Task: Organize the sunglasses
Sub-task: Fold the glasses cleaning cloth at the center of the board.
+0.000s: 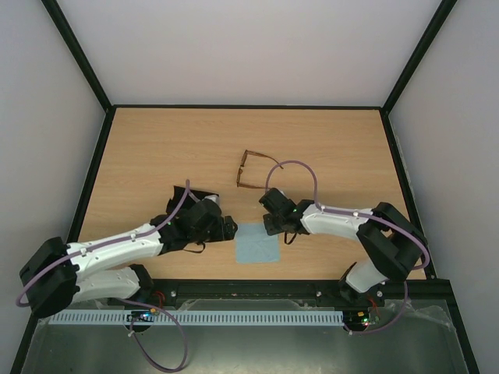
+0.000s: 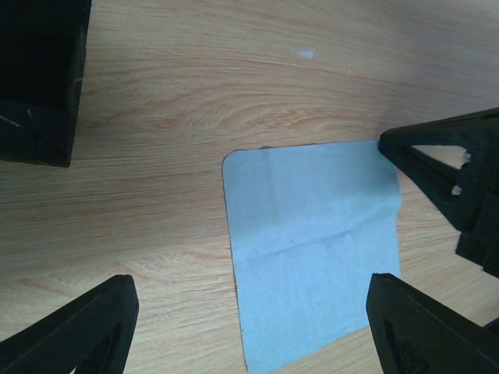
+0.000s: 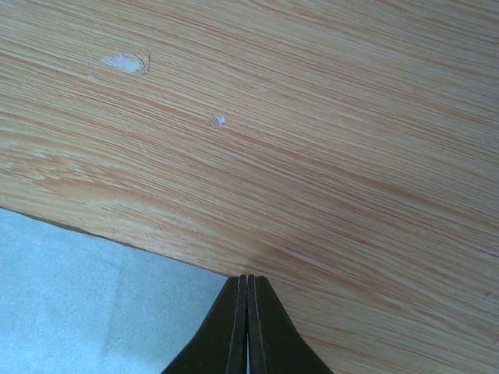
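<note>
The sunglasses (image 1: 241, 169), thin brown frame with slender arms, lie on the wooden table beyond both grippers; neither wrist view shows them. A light blue-grey cloth (image 1: 257, 243) lies flat between the grippers and also shows in the left wrist view (image 2: 312, 249) and the right wrist view (image 3: 86, 304). My left gripper (image 1: 228, 230) is open and empty, and its jaws straddle the cloth's near-left part (image 2: 249, 335). My right gripper (image 1: 272, 227) is shut, with its tips (image 3: 248, 282) at the cloth's far right corner; I cannot tell whether they pinch it.
A black oblong case (image 1: 195, 204) lies under the left wrist, left of the cloth, and its corner shows in the left wrist view (image 2: 35, 78). The right gripper's fingers (image 2: 448, 167) reach the cloth's corner there. Black frame rails (image 1: 93, 167) edge the table.
</note>
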